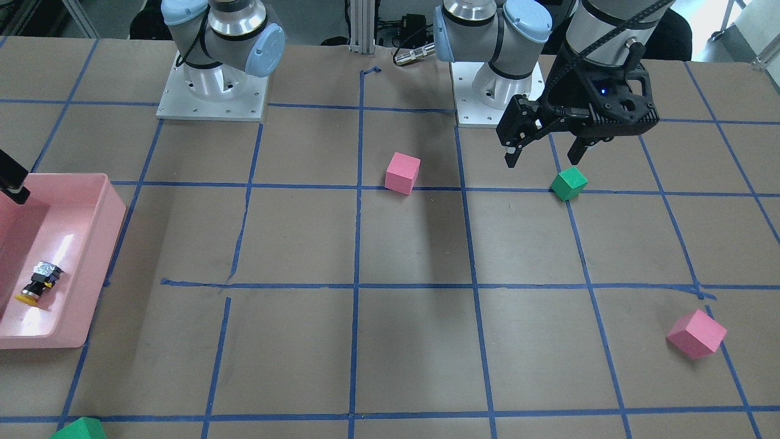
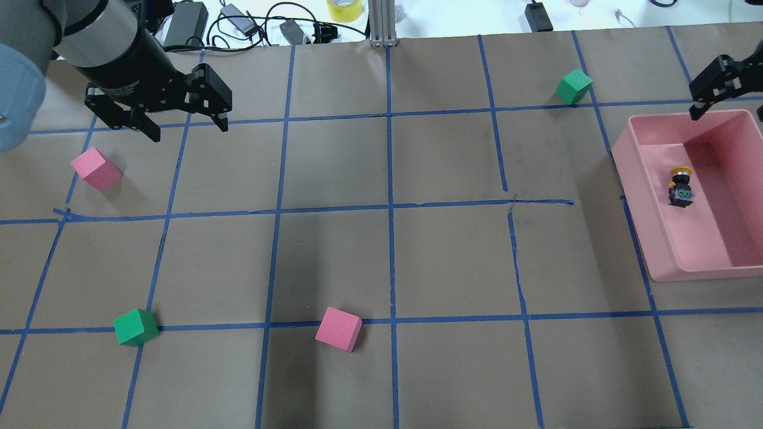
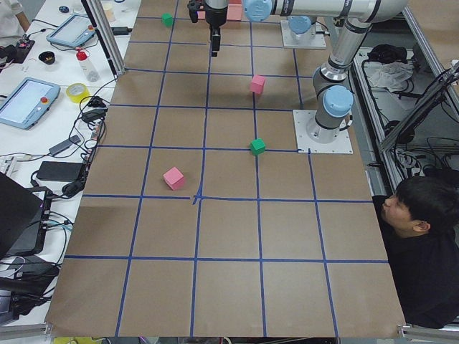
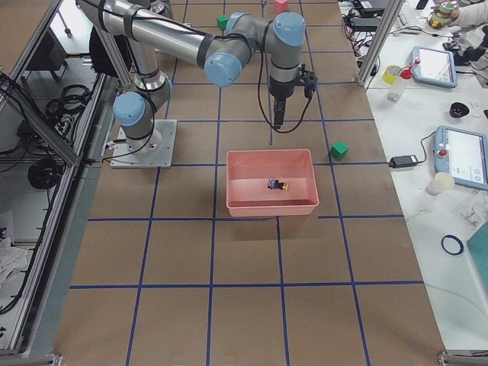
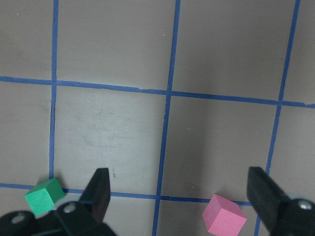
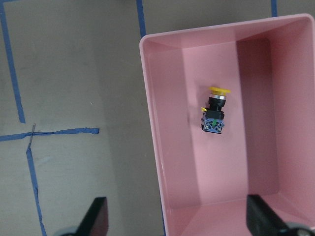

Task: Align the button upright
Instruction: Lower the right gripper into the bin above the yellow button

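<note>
The button [image 6: 215,110], with a yellow cap and a black body, lies on its side on the floor of the pink bin [image 6: 152,123]. It also shows in the overhead view [image 2: 681,187] and the front view [image 1: 38,281]. My right gripper [image 6: 177,221] is open and empty. It hovers above the bin's far rim [image 2: 685,119], apart from the button. My left gripper [image 2: 189,132] is open and empty, high above the table's far left, and holds nothing in the left wrist view [image 5: 179,196].
Loose cubes lie on the taped brown table: a pink cube [image 2: 95,168] near my left gripper, a green cube [image 2: 136,327], a pink cube [image 2: 338,329] and a green cube [image 2: 574,86] beyond the bin. Cables lie along the far edge.
</note>
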